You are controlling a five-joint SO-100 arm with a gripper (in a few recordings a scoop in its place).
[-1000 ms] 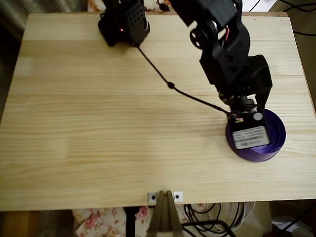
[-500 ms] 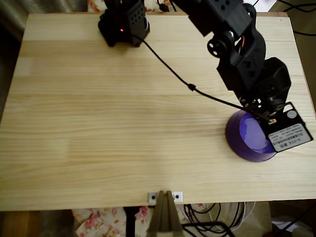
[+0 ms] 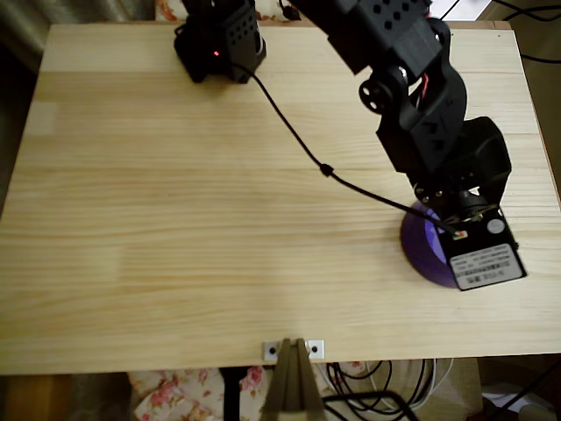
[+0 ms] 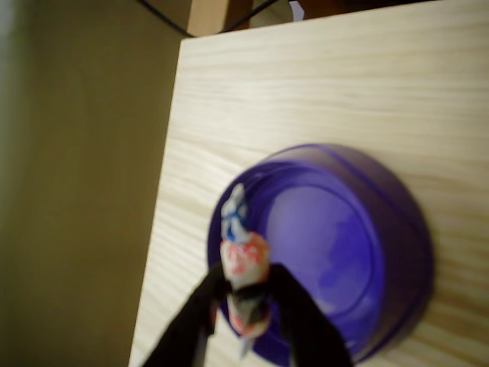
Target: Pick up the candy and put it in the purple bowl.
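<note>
Purple bowl [image 4: 382, 252] sits under my gripper [image 4: 246, 306], whose fingers are clamped on the candy [image 4: 243, 267] over its rim

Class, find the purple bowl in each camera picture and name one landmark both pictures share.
Overhead view: the purple bowl sits at the right of the table, lower middle, partly covered by the arm.
Wrist view: the bowl lies centre-right, with the tool holding the candy over its left rim.
Shared landmark: the wooden table's edge nearest the bowl.
</note>
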